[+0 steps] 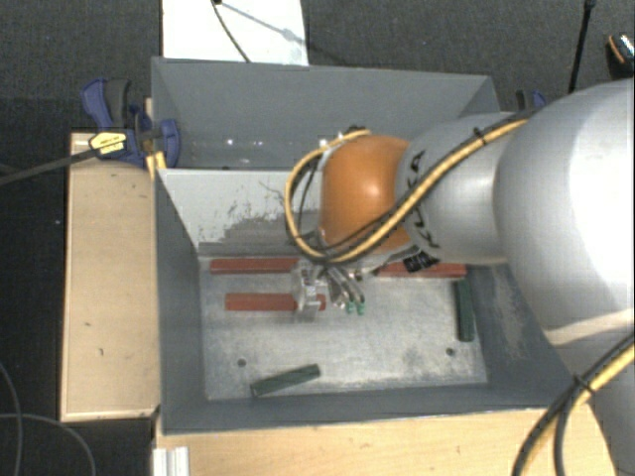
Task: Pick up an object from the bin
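Bare bin floor [397, 350] between red bars [260, 303] and green sticks [286, 380].

In the bin [181, 305], a long bar [248, 265] is laid across the back of the floor, with a shorter bar [260, 303] parallel just before it. The end effector [329, 303] is placed at the shorter bar's right end. One stick [285, 380] is laid near the front wall, a second stick [463, 311] by the right wall.

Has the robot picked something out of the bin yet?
Not yet. Done: the gripper is down in the bin. In hand: it sits at the right end of the lower red-brown stick. Left: lifting something out; that stick lies flat on the floor.
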Controlling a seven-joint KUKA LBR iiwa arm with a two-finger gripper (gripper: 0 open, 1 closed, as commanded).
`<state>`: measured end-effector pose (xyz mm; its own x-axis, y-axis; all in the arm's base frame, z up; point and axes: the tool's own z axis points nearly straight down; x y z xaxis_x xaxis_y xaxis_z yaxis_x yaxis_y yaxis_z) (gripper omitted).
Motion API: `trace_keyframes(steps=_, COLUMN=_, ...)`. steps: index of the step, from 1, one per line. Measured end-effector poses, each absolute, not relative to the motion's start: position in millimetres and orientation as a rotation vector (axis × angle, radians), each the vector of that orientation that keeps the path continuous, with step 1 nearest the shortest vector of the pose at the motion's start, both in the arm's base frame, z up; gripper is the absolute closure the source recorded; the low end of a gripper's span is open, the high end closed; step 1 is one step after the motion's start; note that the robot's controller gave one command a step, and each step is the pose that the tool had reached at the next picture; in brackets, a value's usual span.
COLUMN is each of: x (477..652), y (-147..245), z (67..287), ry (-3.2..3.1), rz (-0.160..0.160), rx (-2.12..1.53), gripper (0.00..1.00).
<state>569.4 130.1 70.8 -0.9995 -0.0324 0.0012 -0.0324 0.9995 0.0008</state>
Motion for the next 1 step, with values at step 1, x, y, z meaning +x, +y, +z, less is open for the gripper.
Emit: trace_keyframes(steps=1, x=569.6, y=138.6, z=255.0, ry=-3.142, rz=-0.003, rx=0.27, gripper=1.0)
